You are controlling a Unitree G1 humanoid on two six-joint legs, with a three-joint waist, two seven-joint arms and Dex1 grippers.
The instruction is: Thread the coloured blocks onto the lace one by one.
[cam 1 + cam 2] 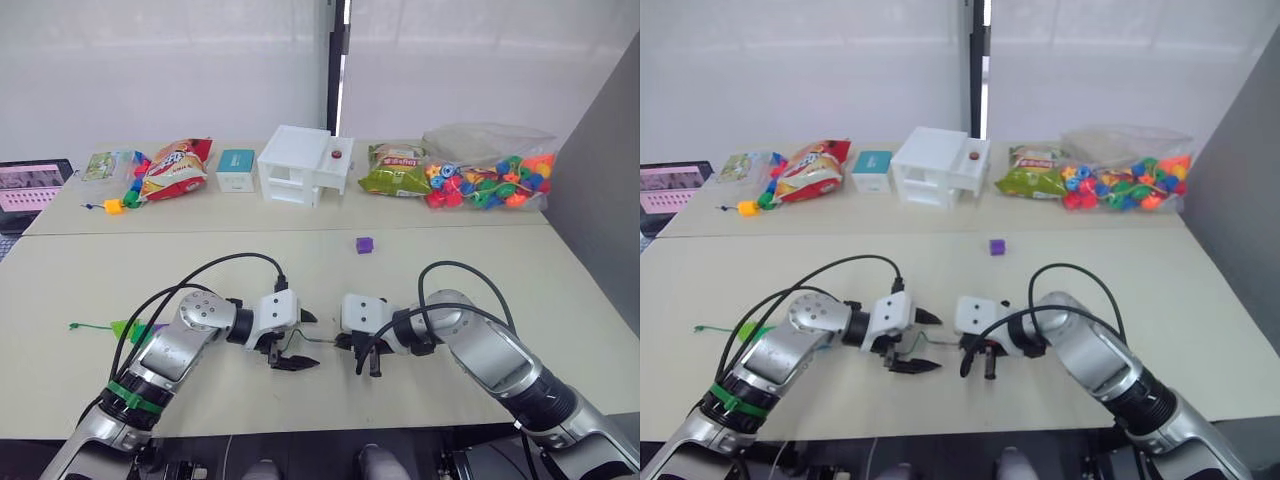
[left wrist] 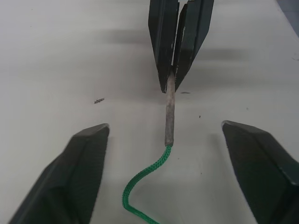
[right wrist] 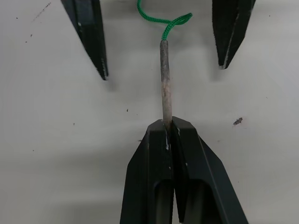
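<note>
1. The lace (image 2: 145, 184) lies near the front edge of the table (image 1: 300, 265), about midway along it. Its stiff grey tip (image 3: 164, 84) points toward the right gripper (image 3: 170, 128); the green cord curls away behind the tip.
2. The right gripper has its fingers pressed together, pinching the end of the tip.
3. The left gripper (image 2: 161, 144) is spread wide. Its two fingers (image 2: 77, 175) stand on either side of the lace, clear of it, where the cord meets the tip.
4. The two grippers face each other, close together, just above the table.
5. More green cord (image 1: 95, 325) shows near the left edge of the table, beside the left arm.
6. A single purple block (image 1: 364, 244) rests on the table, well apart from both grippers, toward the back.
7. A clear bag of coloured blocks (image 1: 490, 180) sits at the back right corner.
8. Along the back edge also stand a white box (image 1: 300, 165), a small teal box (image 1: 236, 168) and snack bags (image 1: 172, 168).
9. A yellow block (image 1: 113, 206) lies at the back left, near the snack bags.
</note>
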